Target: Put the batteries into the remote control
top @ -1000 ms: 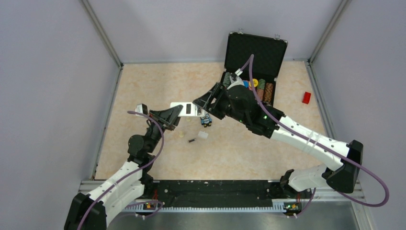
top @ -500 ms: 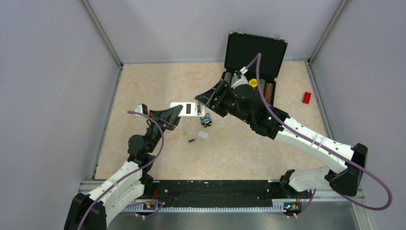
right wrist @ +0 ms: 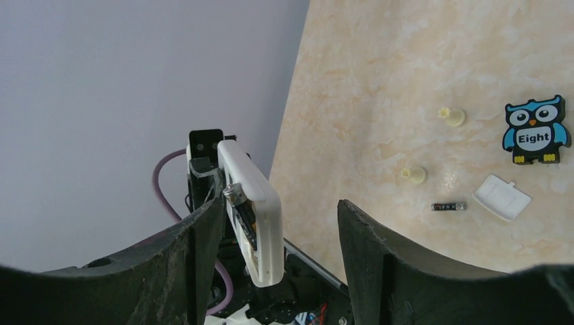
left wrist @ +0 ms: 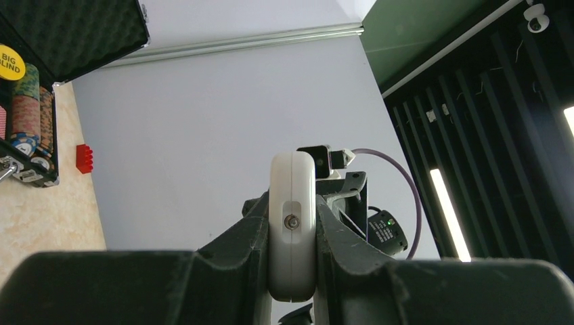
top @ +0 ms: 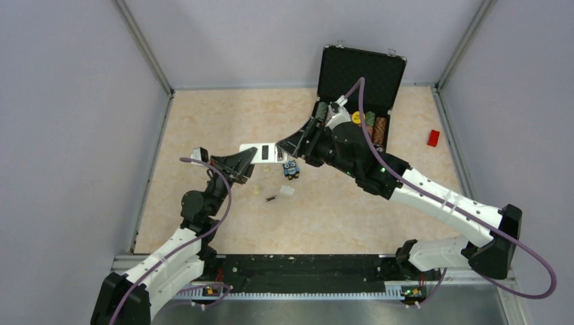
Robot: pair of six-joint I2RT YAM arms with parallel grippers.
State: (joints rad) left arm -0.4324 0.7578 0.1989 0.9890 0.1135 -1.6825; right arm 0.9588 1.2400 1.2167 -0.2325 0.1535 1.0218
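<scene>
Right wrist has backed off slightly toward the case [top: 362,74] since a second ago; left arm and remote hold position. Left tool [left wrist: 292,233] is clamped tight on the remote control [top: 260,153], gripping one end across its thickness, bay side up, clear of the surface [top: 338,217]. Right tool [right wrist: 277,213] stands wide open around the free end, holding nothing. First battery [right wrist: 241,215] sits in the bay and looks not fully seated. Second battery [right wrist: 449,206] lies on the surface beside the white cover [right wrist: 501,197]. Remote: light, rigid, glossy plastic, rounded corners, so it likely slips if levered. Batteries: hard, smooth metal cylinders that will roll. I'd pinch mid-barrel, ends free.
</scene>
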